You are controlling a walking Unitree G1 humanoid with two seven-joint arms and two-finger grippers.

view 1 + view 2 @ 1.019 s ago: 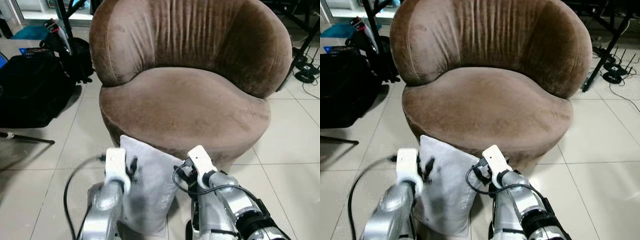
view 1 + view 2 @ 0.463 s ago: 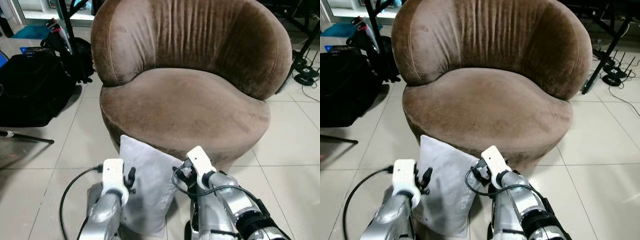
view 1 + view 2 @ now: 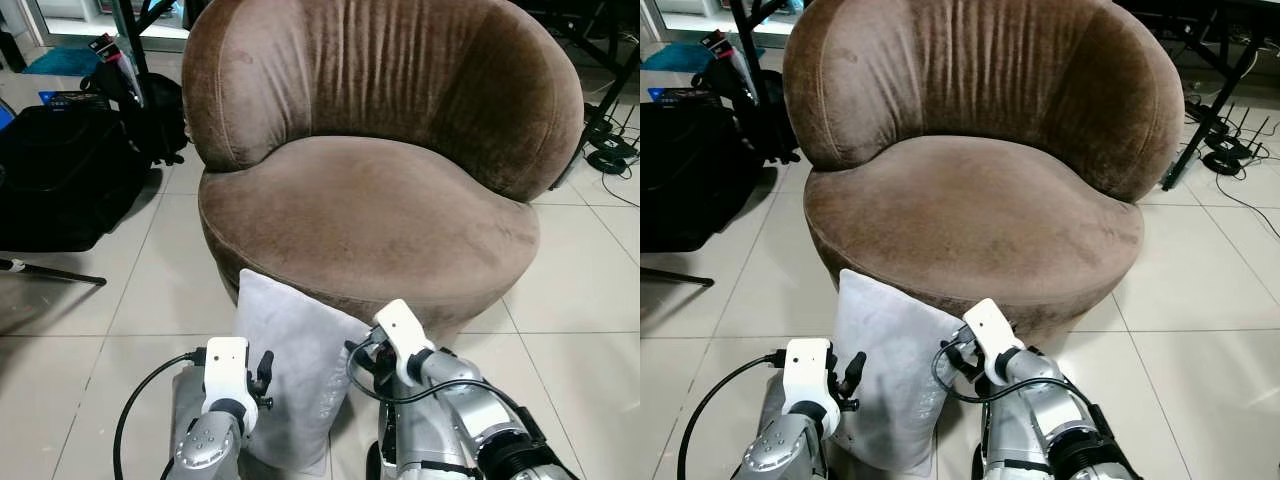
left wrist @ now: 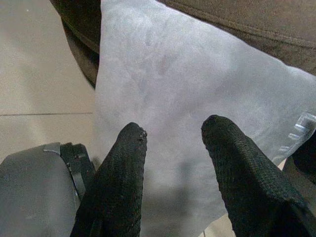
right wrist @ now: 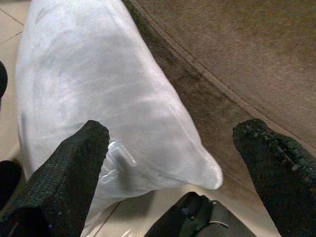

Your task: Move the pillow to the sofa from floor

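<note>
A pale grey pillow (image 3: 290,380) stands on edge on the tiled floor, leaning against the front of the round brown velvet sofa (image 3: 370,210). My left gripper (image 4: 175,127) is low at the pillow's left side, open, its fingertips (image 4: 133,136) just short of the fabric. On the pillow's right side, by the sofa base, my right gripper (image 5: 173,131) is open wide, and the pillow's corner (image 5: 210,175) lies between its fingers. Neither gripper holds anything. The sofa seat is bare.
Black bags (image 3: 60,170) and a stand leg (image 3: 50,272) lie on the floor to the left. Cables and stand feet (image 3: 610,140) are at the right behind the sofa. A black cable (image 3: 135,410) loops from my left arm.
My left arm has drawn back and down, from high on the pillow's left edge to lower beside it. The right arm has sunk slightly. The pillow has stayed put.
</note>
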